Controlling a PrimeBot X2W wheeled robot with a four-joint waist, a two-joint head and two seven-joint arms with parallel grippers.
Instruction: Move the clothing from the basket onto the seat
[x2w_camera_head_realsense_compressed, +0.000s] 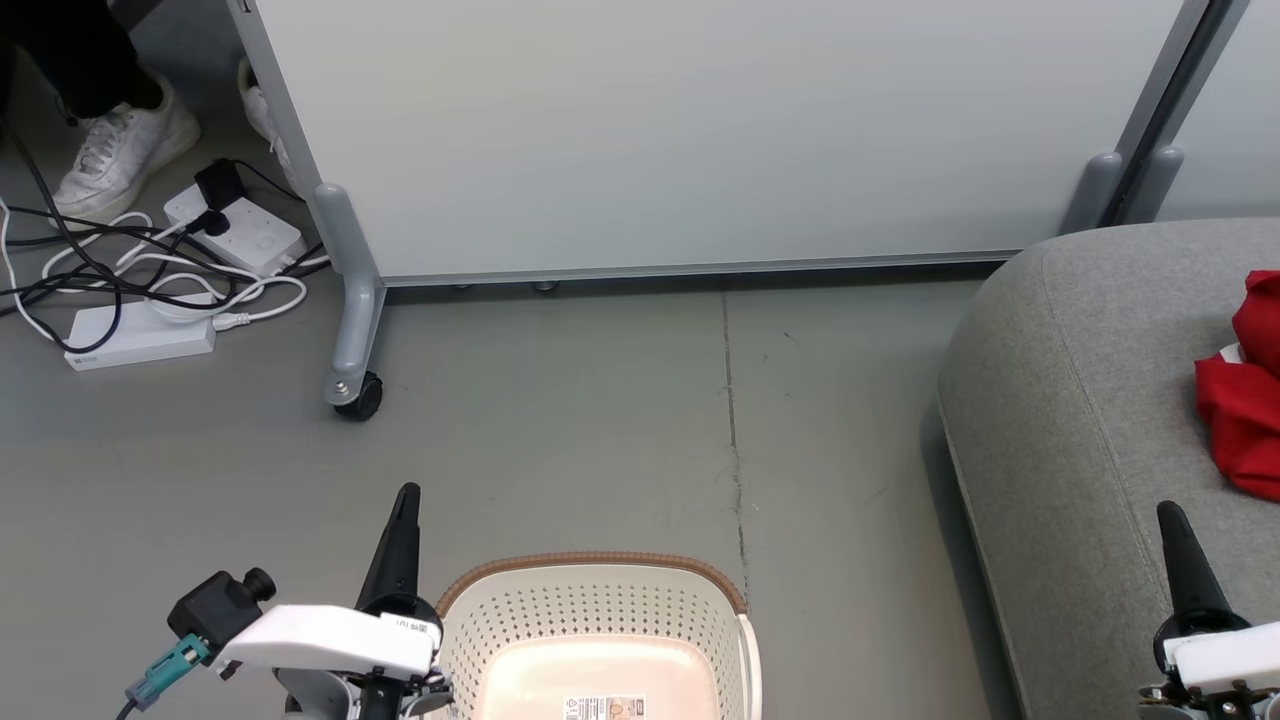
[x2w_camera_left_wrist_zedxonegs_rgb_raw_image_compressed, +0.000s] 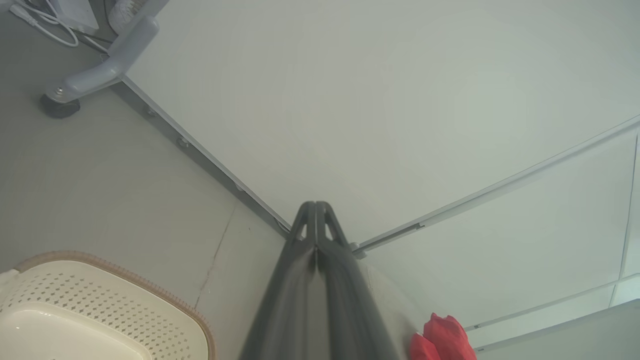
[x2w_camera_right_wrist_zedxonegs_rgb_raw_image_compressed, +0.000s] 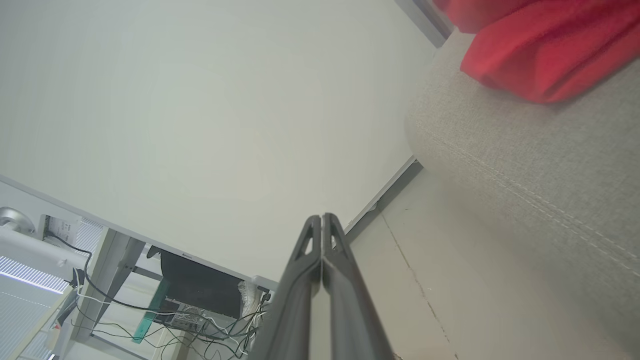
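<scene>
Looks basically done: the basket (x2w_camera_head_realsense_compressed: 590, 560) is bare where visible, the clothing (x2w_camera_head_realsense_compressed: 1245, 400) sits on the seat (x2w_camera_head_realsense_compressed: 1080, 400) right of the basket, and the left gripper (x2w_camera_head_realsense_compressed: 407, 492) and right gripper (x2w_camera_head_realsense_compressed: 1168, 512) are clenched on nothing.

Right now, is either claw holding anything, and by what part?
Nothing: left gripper and right gripper are shut, empty; the clothing lies on the seat.

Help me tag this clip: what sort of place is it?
Likely an office or lab mock-up: a wheeled partition panel, power strips with tangled cables on the floor, and a grey sofa seat.
</scene>
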